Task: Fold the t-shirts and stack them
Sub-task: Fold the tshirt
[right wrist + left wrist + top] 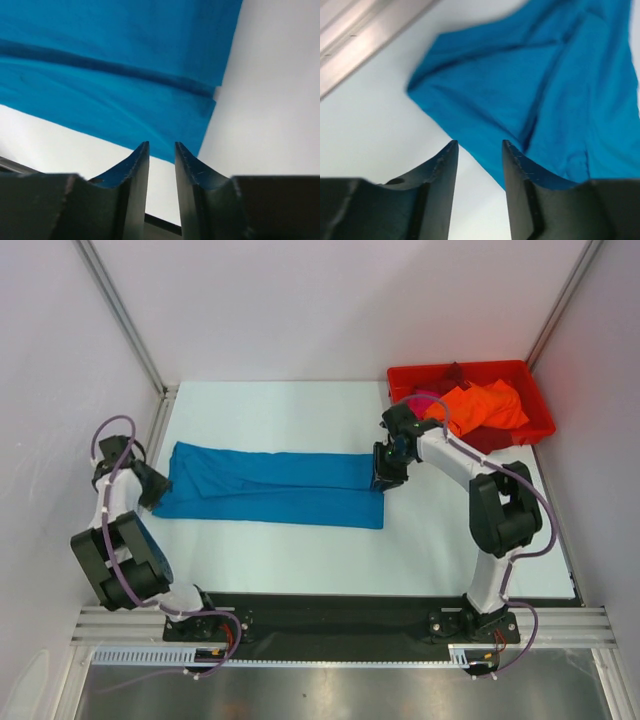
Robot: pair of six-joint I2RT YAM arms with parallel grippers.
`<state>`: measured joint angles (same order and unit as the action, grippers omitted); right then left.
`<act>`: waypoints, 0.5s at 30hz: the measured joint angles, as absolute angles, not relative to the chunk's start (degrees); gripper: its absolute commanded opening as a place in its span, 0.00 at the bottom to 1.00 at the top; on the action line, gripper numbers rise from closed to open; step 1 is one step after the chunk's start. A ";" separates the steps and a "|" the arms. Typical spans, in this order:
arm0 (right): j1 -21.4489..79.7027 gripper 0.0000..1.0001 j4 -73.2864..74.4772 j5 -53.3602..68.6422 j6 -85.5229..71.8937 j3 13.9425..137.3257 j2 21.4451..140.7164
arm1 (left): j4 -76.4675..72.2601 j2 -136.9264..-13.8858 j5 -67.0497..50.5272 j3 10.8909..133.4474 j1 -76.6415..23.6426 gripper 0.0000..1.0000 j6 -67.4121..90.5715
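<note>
A teal-blue t-shirt [275, 486] lies across the white table as a long folded strip. My left gripper [152, 486] hovers at its left end, open, with only bare table between the jaws; the wrist view shows the cloth [540, 85] just beyond the fingertips [452, 150]. At the strip's right end my right gripper [386, 472] is open too, nothing between its fingers, and the teal shirt [110, 70] spreads out past them. An orange t-shirt [482, 406] and a magenta-pink one [424, 400] sit in the red bin.
The red plastic bin [540, 410] stands at the back right corner against the wall. An aluminium frame rail [365, 30] runs along the table's left edge near my left gripper. White walls enclose the table on three sides.
</note>
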<state>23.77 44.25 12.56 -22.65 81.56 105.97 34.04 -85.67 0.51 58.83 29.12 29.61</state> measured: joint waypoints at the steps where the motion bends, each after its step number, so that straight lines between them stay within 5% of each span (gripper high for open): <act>1: 23.77 0.30 43.70 13.23 -22.70 81.78 106.98 | 34.17 -84.93 -0.12 58.83 27.46 0.43 29.56; 5: 23.75 0.27 42.39 14.92 -23.22 82.11 111.94 | 33.93 -82.70 -2.33 58.41 19.81 0.53 29.69; 11: 23.14 0.27 41.52 15.53 -23.31 82.15 116.05 | 31.09 -83.02 -7.86 54.26 16.69 0.41 31.62; 15: 22.98 0.27 41.25 15.53 -23.09 82.28 115.92 | 28.80 -86.32 -9.30 54.22 16.80 0.54 32.53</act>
